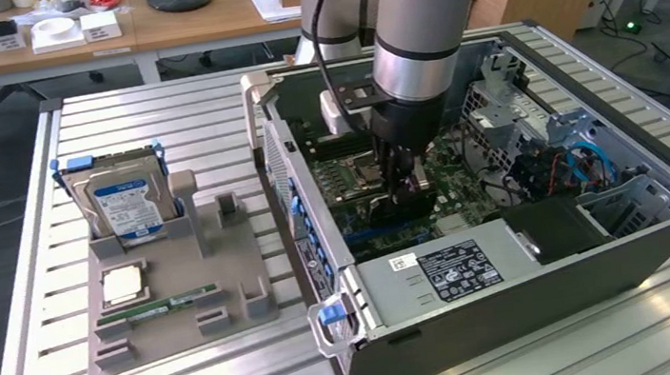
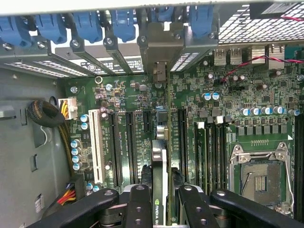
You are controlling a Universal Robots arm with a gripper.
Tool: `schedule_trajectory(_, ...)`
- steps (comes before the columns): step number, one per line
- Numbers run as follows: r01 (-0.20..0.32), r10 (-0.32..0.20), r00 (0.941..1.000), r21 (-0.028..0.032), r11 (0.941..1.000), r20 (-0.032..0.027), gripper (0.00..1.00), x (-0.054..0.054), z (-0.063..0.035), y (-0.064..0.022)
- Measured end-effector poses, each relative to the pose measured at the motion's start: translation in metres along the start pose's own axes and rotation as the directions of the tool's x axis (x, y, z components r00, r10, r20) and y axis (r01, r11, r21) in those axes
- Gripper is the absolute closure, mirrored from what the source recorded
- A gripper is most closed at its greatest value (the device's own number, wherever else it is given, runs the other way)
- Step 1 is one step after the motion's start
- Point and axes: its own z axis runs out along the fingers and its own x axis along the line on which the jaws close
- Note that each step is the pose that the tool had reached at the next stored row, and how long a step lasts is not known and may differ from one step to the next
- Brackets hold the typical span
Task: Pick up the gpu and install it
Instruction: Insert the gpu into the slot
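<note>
My gripper (image 1: 400,189) reaches down into the open computer case (image 1: 474,271), shut on the gpu (image 1: 410,205), a thin dark card held on edge. In the wrist view the gpu (image 2: 160,164) runs edge-on between my two black fingers (image 2: 139,205), standing over a long black slot (image 2: 167,118) on the green motherboard (image 2: 213,114). Its silvery end bracket (image 2: 160,72) sits at the rear wall of the case, under the row of blue latches (image 2: 90,23). I cannot tell whether the card's lower edge is seated in the slot.
A grey tray (image 1: 241,304) on the slatted table at the exterior view's left holds an upright hard drive (image 1: 127,208), a green memory stick (image 1: 151,309) and a small chip (image 1: 124,285). Inside the case are the processor socket (image 2: 259,175), a white slot (image 2: 96,142) and a cable bundle (image 2: 47,114).
</note>
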Motion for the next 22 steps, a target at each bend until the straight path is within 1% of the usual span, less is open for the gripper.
schedule_trajectory(5, 0.0, 0.0, 1.0, 0.0021, 1.0, 0.0004, 0.74, -0.0001, 0.0001, 0.0025)
schedule_trajectory(10, 0.0, 0.0, 1.0, 0.0021, 1.0, 0.0003, 0.74, -0.0001, 0.0012, 0.0027)
schedule_trajectory(16, 0.0, 0.0, 1.0, 0.0023, 1.0, 0.0002, 0.74, -0.0001, 0.0052, 0.0027)
schedule_trajectory(22, 0.0, 0.0, 1.0, 0.0023, 1.0, 0.0006, 0.74, -0.0001, 0.0054, 0.0027)
